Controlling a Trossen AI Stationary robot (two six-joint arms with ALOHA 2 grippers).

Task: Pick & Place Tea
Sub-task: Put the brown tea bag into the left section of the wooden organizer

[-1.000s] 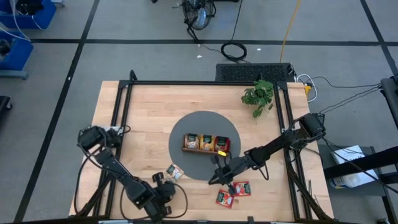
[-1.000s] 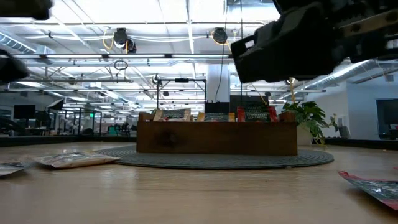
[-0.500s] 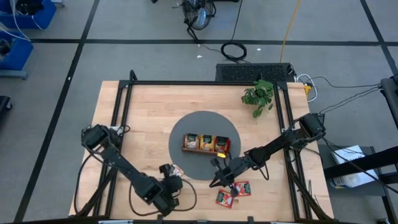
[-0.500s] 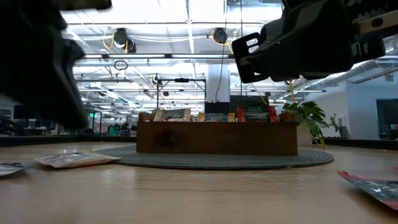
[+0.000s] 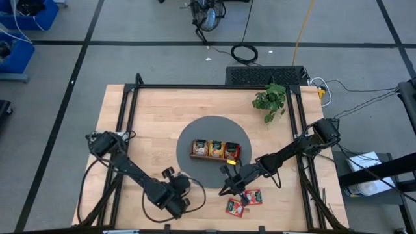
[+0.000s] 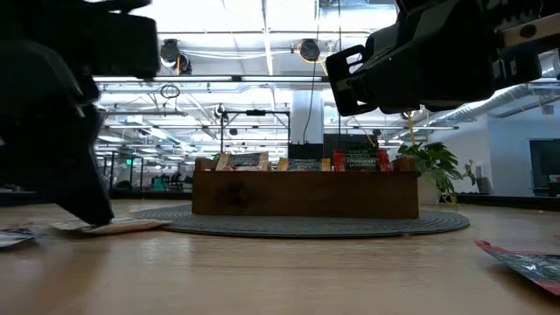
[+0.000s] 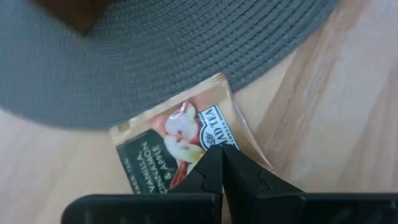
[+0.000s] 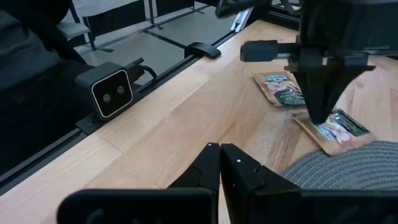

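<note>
Item: one brown wooden three-compartment tray, set on a round grey woven mat at the middle of a pale wooden table, its compartments already stocked with upright tea sachets — tan-and-green at one end, orange in the middle, red at the other, which suggests sorting by colour. Loose stock: a tan-and-green flat square sachet with a dark label, lying flat on bare wood with one corner just at the mat's edge; a second similar sachet near it, farther from the mat; two red sachets lying flat toward the table's near edge on the right-arm side. Left gripper: fingers pressed together, tip down on or just above the first tan-and-green sachet, nothing held; closed jaws over a flat packet read as a nudge or press to free an edge, since a pinch would call for them to part first. Right gripper: fingers closed and empty, held above the table at the mat's near edge, close to the red sachets, seemingly waiting. Surface: light plank wood inside a black metal frame, with a small green potted plant at the far right corner and a small black camera unit mounted at the near edge. Room: grey floor marked with dark lines, a coiled cable, and — seen level across the table — a large hall with ceiling lights and open racks.
</note>
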